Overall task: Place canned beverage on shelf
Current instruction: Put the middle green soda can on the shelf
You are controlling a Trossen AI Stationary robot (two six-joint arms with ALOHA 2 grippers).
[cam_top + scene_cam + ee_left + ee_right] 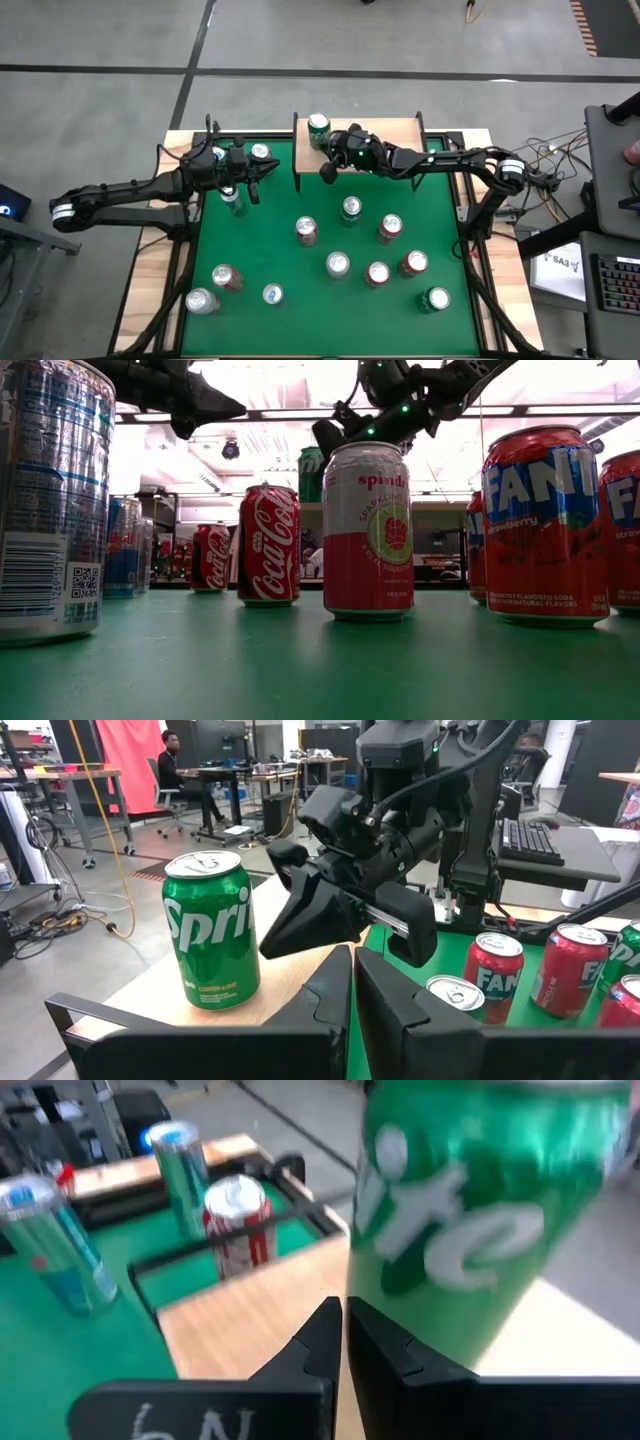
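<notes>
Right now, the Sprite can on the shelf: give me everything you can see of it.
The Sprite can is green metal with white lettering and a silver top with its pull tab. It stands upright on the shelf, a light wooden board, near the board's far left corner in the high view. It looks undented. Nothing grips it: the right hand hangs shut just beside it, apart. No other can stands on the board.
</notes>
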